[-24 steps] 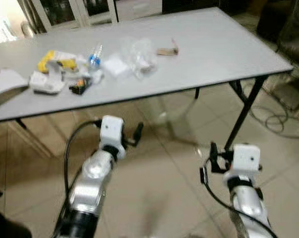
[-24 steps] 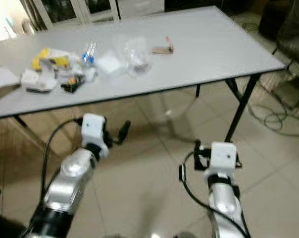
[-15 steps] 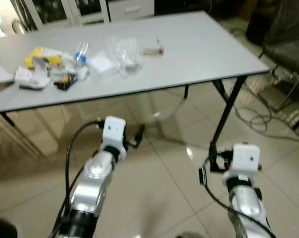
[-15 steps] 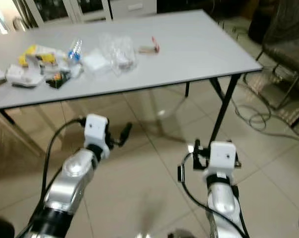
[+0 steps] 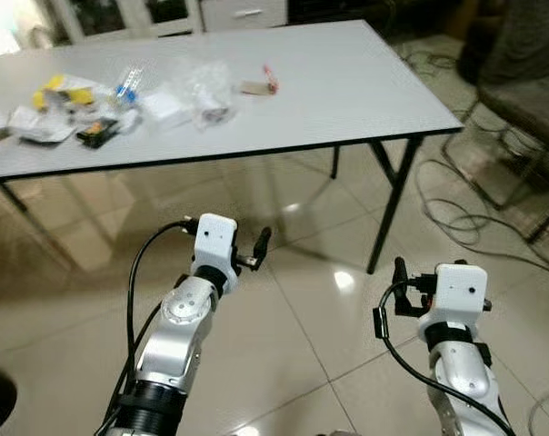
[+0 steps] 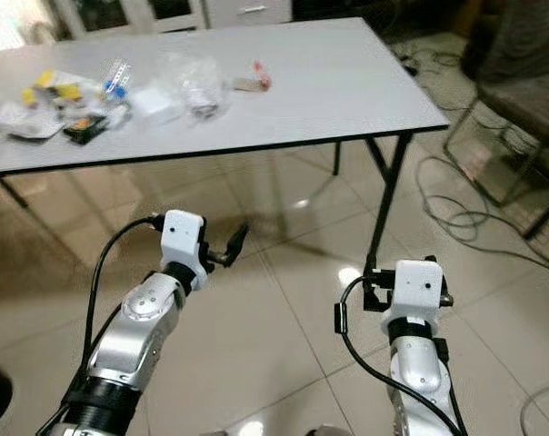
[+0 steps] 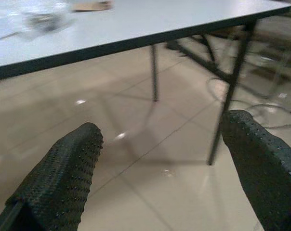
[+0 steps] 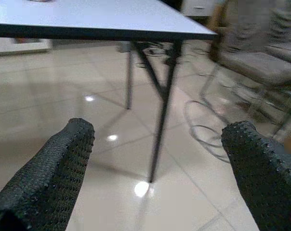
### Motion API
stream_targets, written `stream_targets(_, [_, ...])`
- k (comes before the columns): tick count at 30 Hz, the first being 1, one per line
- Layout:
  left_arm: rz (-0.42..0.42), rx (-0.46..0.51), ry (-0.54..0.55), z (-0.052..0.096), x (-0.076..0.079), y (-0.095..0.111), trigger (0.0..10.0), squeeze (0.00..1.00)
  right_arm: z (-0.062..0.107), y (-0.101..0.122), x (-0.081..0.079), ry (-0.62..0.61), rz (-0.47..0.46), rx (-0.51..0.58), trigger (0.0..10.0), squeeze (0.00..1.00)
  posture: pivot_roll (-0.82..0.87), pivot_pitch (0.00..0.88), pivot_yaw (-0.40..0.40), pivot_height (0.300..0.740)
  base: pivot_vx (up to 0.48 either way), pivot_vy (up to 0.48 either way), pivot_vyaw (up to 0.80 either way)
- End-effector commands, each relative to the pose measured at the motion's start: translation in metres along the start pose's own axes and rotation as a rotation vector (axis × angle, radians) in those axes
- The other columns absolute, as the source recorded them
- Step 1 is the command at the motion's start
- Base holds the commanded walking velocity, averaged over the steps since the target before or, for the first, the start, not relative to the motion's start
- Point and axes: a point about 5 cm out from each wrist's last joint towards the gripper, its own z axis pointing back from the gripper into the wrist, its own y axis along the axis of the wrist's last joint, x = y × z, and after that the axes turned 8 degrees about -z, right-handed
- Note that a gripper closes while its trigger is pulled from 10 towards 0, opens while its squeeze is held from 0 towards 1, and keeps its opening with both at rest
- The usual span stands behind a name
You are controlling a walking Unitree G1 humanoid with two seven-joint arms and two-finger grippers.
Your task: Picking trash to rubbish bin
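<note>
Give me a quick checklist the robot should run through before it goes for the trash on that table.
1. Left gripper open and empty: ok.
2. Right gripper open and empty: ok.
3. Trash in sight on the long grey folding table: ok; crumpled clear plastic bag, small plastic bottle with blue cap, yellow wrapper.
4. Grippers within reach of the trash: not ok; both are short of the table edge.
5. Rubbish bin located: cannot tell.
6. Loose cables on the tiled floor to the right: not ok, trip risk.
</note>
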Motion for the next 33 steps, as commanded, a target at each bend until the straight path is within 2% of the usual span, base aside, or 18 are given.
stream_targets(1, [-0.005,-0.008,0.021,0.0005,-0.0047,-0.0015,10.0,0.0,-0.0005,0.0009,-0.0034,0.015,-0.006,0.008,10.0,0.0,-0.14,0.07,0.081,0.74,0.0,0.0,0.8])
stream_targets(8, [0.003,0.003,0.029,-0.0007,-0.0062,-0.0002,10.0,0.0,-0.0025,-0.0005,-0.0036,0.012,-0.015,0.008,10.0,0.0,-0.13,0.064,0.083,0.74,0.0,0.0,0.8])
stream_targets(33, [0.019,0.031,-0.003,0.0001,-0.0074,0.0038,10.0,0.0,-0.0055,0.0014,-0.0034,0.005,-0.019,0.018,10.0,0.0,-0.13,0.061,0.086,0.74,0.0,0.0,0.0])
